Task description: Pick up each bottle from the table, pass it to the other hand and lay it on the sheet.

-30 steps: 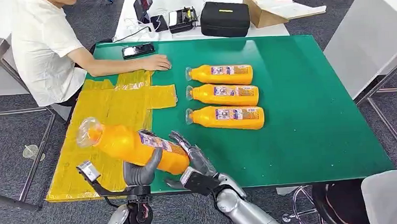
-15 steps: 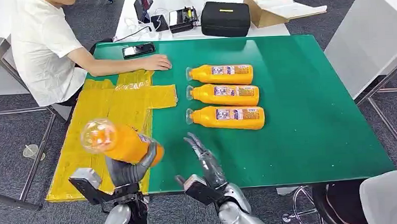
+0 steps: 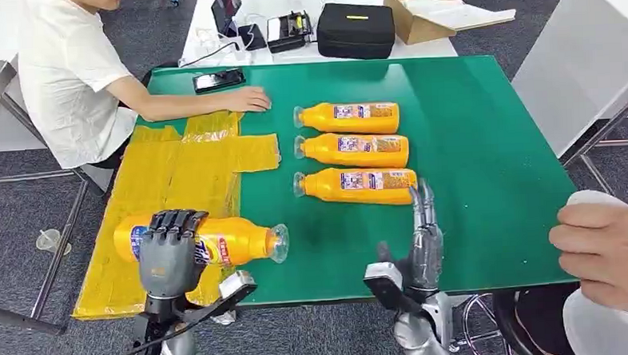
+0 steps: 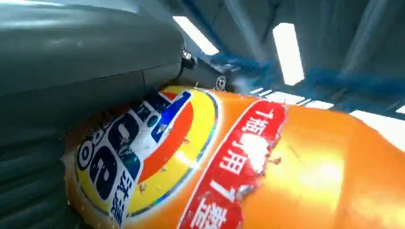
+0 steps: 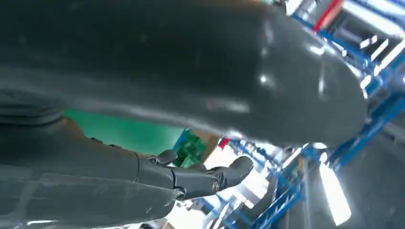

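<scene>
- Left hand [image 3: 168, 252] grips an orange-filled bottle [image 3: 225, 240] over the yellow sheet [image 3: 175, 171]; its label [image 4: 143, 143] shows Chinese characters.
- Right hand [image 3: 422, 241] is empty, fingers straight.

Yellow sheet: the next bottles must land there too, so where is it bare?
The yellow sheet is bare between the person's forearm and the held bottle; its near end is crowded by that bottle and the left hand.

Four orange bottles: one in my left robot hand [image 3: 170, 252], three [image 3: 354, 185] in a row on the counter [image 3: 486, 170]. One yellow sheet [image 3: 175, 171]. One phone [image 3: 218, 79], one black case [image 3: 356, 30], one cardboard box [image 3: 423, 9].
</scene>
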